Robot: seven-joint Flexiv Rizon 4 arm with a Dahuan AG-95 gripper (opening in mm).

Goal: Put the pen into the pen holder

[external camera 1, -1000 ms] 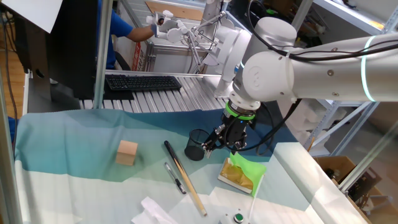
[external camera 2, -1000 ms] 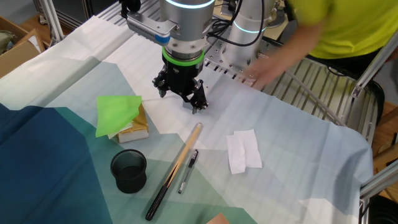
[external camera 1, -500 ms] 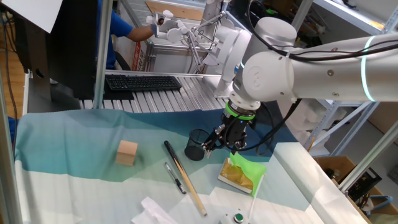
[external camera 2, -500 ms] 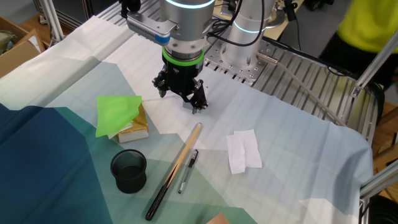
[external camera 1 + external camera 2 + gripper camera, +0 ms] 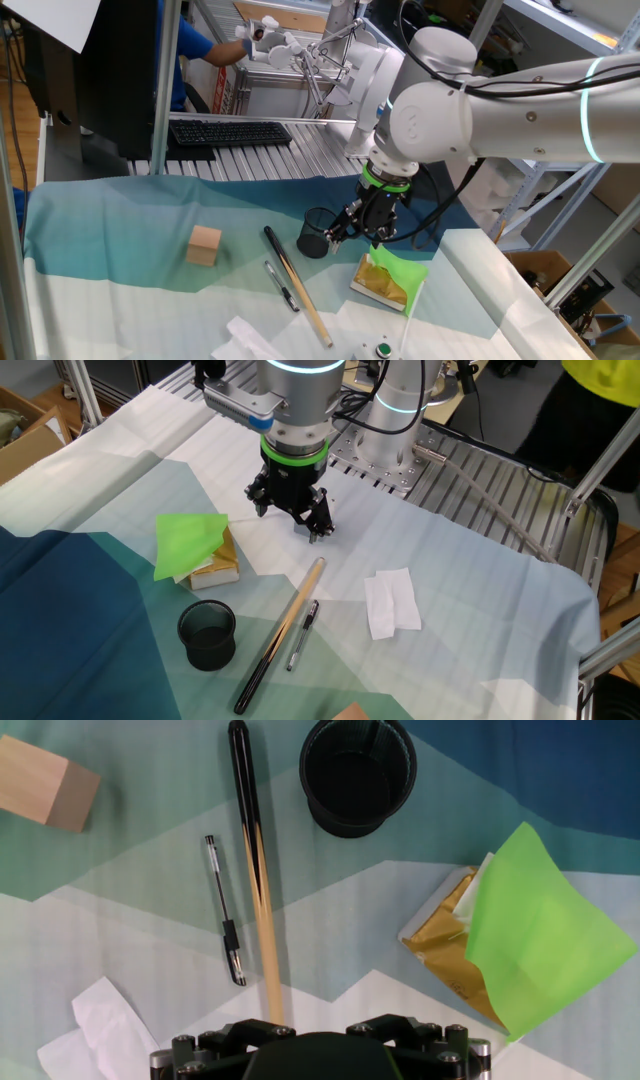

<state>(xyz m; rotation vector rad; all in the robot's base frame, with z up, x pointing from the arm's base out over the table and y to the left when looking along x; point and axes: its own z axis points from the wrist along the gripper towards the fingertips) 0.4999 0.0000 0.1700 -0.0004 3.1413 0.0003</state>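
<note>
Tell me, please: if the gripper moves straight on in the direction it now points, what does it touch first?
The gripper points down at the table. Straight below it lies the light end of the wooden stick, so it would probably touch that first, or the cloth beside it. Depth is unclear. The pen lies slightly aside.

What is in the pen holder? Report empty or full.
Empty: the hand view looks straight into the pen holder and shows only dark interior; the pen lies on the cloth.
</note>
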